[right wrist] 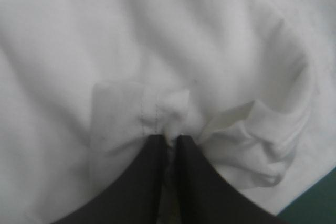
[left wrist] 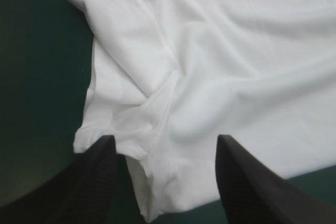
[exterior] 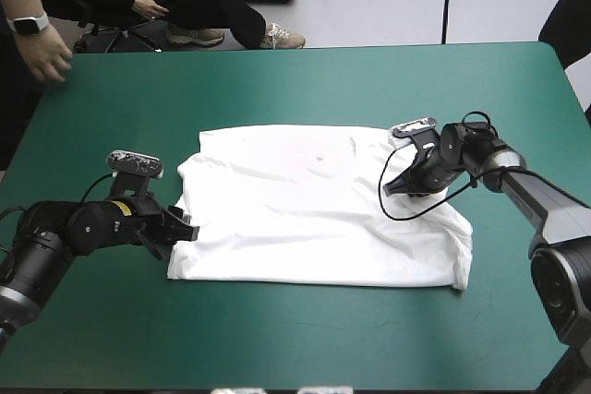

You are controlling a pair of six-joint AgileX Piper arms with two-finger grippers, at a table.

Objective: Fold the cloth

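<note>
The white T-shirt (exterior: 314, 205) lies spread almost flat in the middle of the teal-green table, with wrinkles along its left side. My left gripper (exterior: 185, 229) hovers above the shirt's left edge, open, its fingers over a rumpled sleeve corner (left wrist: 131, 129). The right gripper (exterior: 395, 187) rests on the shirt's right part, shut on a pinched fold of hemmed fabric (right wrist: 168, 111) that bunches up just ahead of the fingertips. In the right wrist view the T-shirt (right wrist: 157, 40) fills almost everything.
A person's hand (exterior: 44, 54) with a watch rests at the table's far left corner. Bare teal-green cover (exterior: 305, 339) surrounds the shirt on all sides, widest along the left and right sides.
</note>
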